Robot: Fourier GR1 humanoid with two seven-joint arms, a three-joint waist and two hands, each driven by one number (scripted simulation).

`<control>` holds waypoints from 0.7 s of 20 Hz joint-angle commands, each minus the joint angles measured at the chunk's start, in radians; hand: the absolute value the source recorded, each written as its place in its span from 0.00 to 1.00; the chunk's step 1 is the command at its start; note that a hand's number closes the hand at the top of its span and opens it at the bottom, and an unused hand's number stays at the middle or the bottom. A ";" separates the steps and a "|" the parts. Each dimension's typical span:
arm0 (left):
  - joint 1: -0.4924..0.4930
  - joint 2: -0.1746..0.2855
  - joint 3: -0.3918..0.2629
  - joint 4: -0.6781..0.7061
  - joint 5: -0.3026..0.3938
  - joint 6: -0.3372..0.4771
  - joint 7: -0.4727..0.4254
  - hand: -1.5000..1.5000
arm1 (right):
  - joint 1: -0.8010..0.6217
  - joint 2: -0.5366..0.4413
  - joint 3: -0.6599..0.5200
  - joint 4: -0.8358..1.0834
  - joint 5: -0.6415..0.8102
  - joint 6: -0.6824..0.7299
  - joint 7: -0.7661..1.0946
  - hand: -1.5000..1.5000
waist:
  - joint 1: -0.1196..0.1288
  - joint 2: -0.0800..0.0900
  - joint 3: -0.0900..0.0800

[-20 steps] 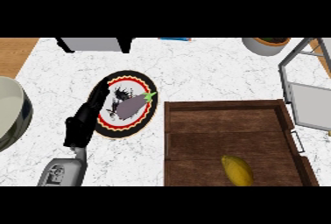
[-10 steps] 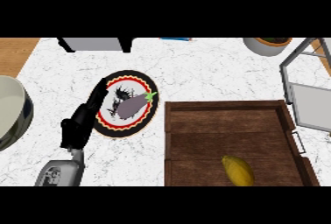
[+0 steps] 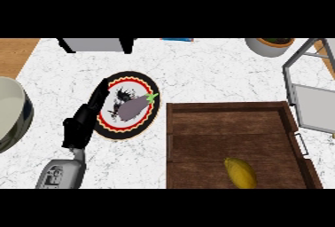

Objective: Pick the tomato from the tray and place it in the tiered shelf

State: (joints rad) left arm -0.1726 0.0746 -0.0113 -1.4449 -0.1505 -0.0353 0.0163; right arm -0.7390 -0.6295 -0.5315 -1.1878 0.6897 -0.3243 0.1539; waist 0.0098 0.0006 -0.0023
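Observation:
The wooden tray (image 3: 229,111) lies on the counter at the lower right. The only thing in it is a yellow oblong item (image 3: 241,172) near its front edge; no tomato shows anywhere in the head view. The grey tiered shelf (image 3: 313,106) stands at the right edge, just past the tray. My left hand (image 3: 83,122) lies on the counter to the left of the tray, fingers straight and stretched along the left rim of a round plate (image 3: 104,128), holding nothing. My right hand is out of view.
The plate, black with a red and white band, carries a purple eggplant (image 3: 133,106). A pale round vessel (image 3: 9,113) sits at the far left, a grey box (image 3: 95,44) at the back and a bowl (image 3: 268,45) at the back right.

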 commanded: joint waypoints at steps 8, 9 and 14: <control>0.016 -0.008 -0.003 0.013 0.004 -0.010 -0.042 0.50 | -0.007 -0.132 -0.006 0.251 0.144 -0.126 0.093 0.00 | 0.005 0.005 0.002; 0.001 -0.028 -0.028 -0.029 -0.020 0.017 0.043 0.50 | 0.044 -0.131 -0.024 0.257 0.133 -0.142 0.061 0.00 | -0.001 0.002 0.003; 0.002 0.027 0.032 -0.017 0.033 -0.041 0.027 0.50 | 0.089 -0.116 -0.053 0.150 0.024 -0.105 0.088 0.00 | -0.011 -0.002 0.002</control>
State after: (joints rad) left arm -0.1646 0.0709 -0.0118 -1.4481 -0.1565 -0.0359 0.0146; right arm -0.7003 -0.7480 -0.5528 -0.9935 0.7703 -0.4390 0.2335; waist 0.0041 -0.0016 -0.0028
